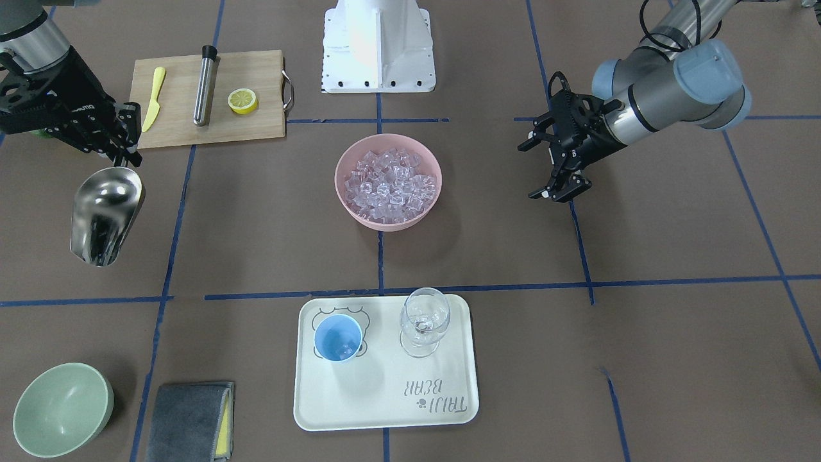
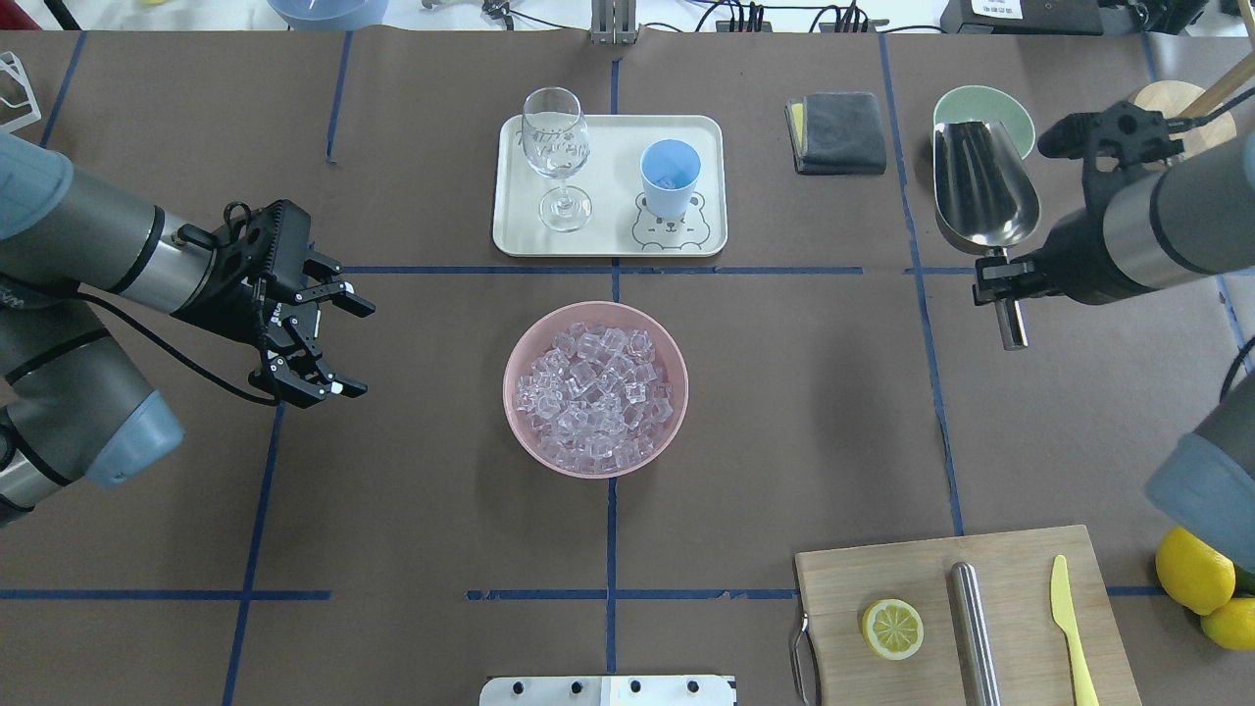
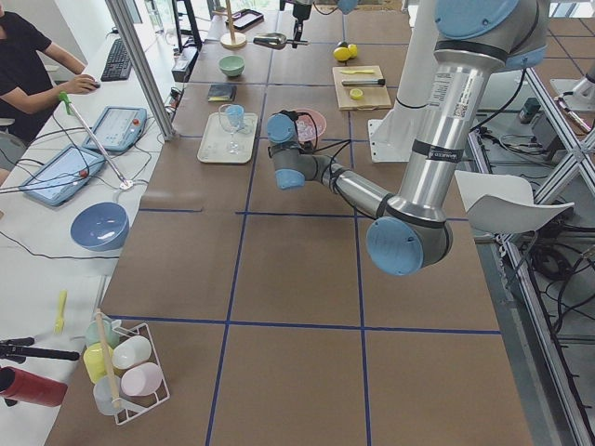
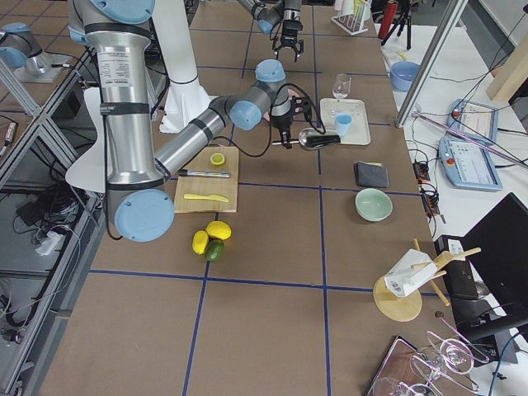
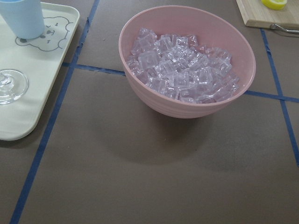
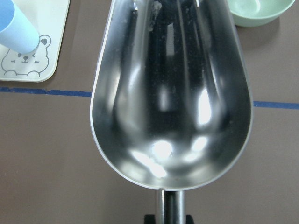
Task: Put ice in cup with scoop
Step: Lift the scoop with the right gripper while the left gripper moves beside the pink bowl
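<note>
My right gripper [image 2: 998, 279] is shut on the rod handle of the steel scoop [image 2: 983, 186] and holds it in the air at the table's right side. The trough is empty in the right wrist view [image 6: 170, 93]. The ice [image 2: 593, 392] fills a pink bowl [image 2: 680, 392] at the table's middle. The light-blue cup [image 2: 671, 176] stands on a white tray [image 2: 608, 230] and holds a few cubes [image 1: 345, 351]. My left gripper [image 2: 361, 350] is open and empty, left of the bowl, above the table.
A wine glass [image 2: 556, 147] stands on the tray beside the cup. A grey cloth [image 2: 836, 132] and a pale-green bowl [image 2: 985, 110] lie beyond the scoop. A cutting board [image 2: 966, 618] with a lemon half, a steel cylinder and a yellow knife is at the near right.
</note>
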